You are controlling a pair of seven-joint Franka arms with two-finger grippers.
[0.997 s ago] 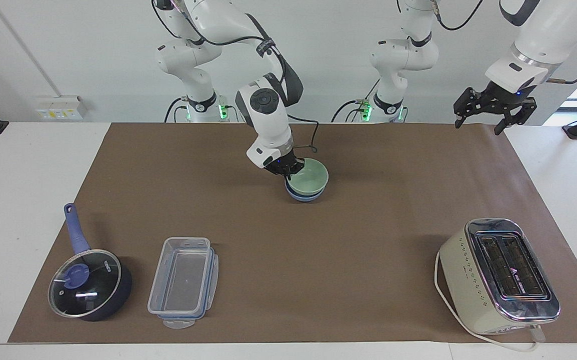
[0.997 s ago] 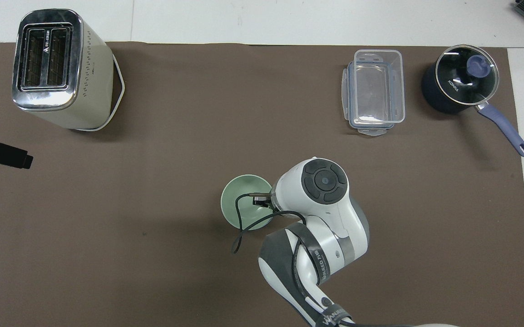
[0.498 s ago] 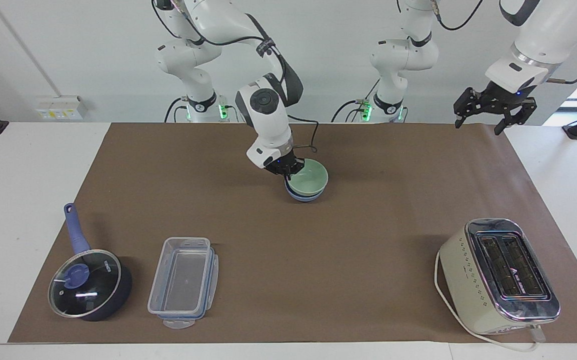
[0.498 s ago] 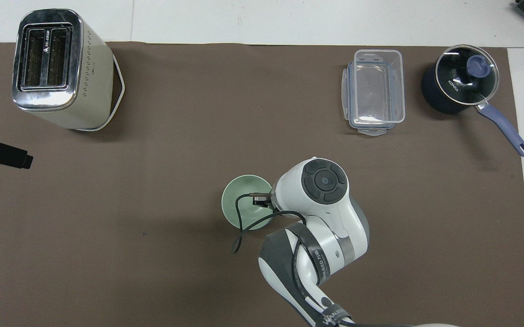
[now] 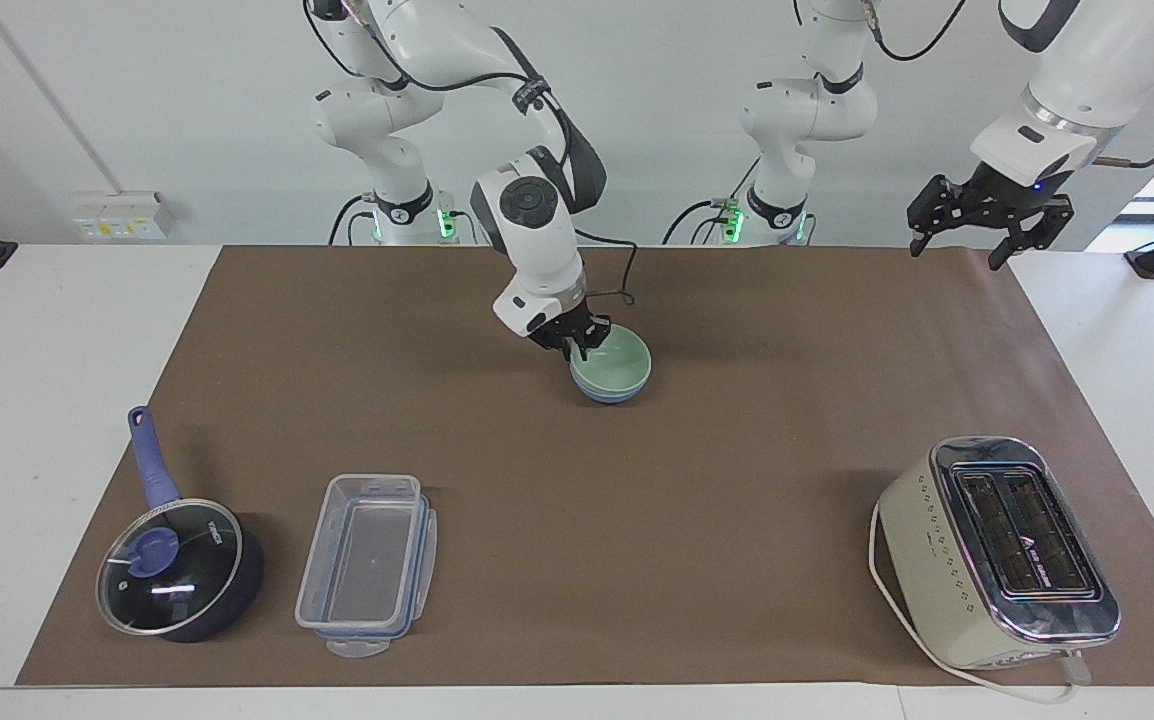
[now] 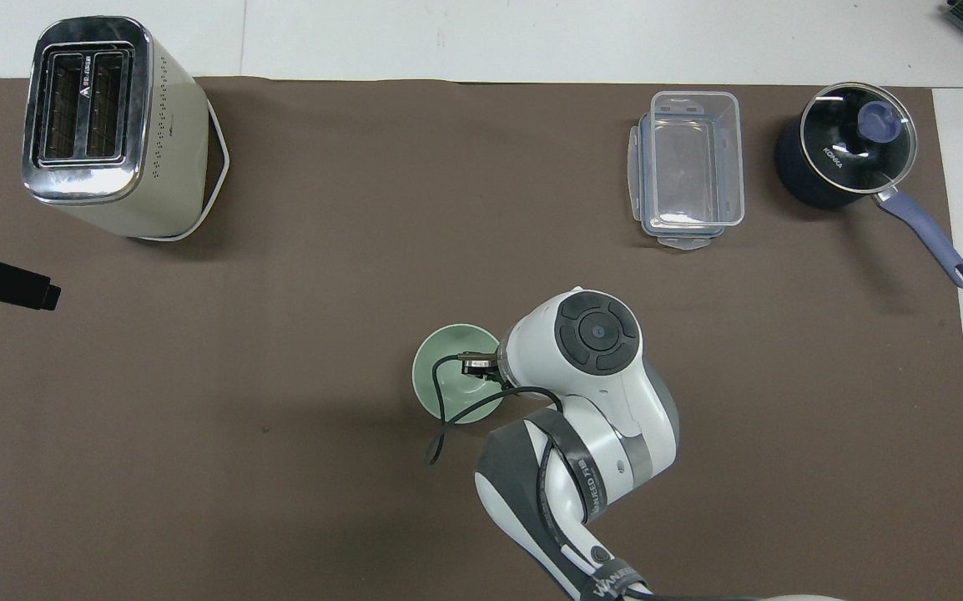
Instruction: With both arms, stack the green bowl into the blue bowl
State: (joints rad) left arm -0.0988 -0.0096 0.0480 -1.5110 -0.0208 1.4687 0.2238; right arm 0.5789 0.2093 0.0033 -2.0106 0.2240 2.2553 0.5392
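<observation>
The pale green bowl (image 5: 619, 362) sits nested in the periwinkle-blue bowl (image 5: 609, 395) in the middle of the brown mat, toward the robots. Only a thin blue band shows under the green rim. In the overhead view the green bowl (image 6: 446, 377) covers the blue one. My right gripper (image 5: 579, 344) is at the green bowl's rim on the side toward the right arm's end, with its fingers apart around the rim. My left gripper (image 5: 987, 215) is open and empty, waiting in the air over the left arm's end of the table; part of it shows in the overhead view (image 6: 4, 285).
A cream toaster (image 5: 997, 550) stands far from the robots at the left arm's end. A clear plastic container (image 5: 367, 565) and a dark-blue lidded saucepan (image 5: 177, 570) sit far from the robots at the right arm's end.
The green bowl has dropped lower and now sits deeper in the blue bowl. My right gripper's fingers have spread at the rim. The left arm has not moved.
</observation>
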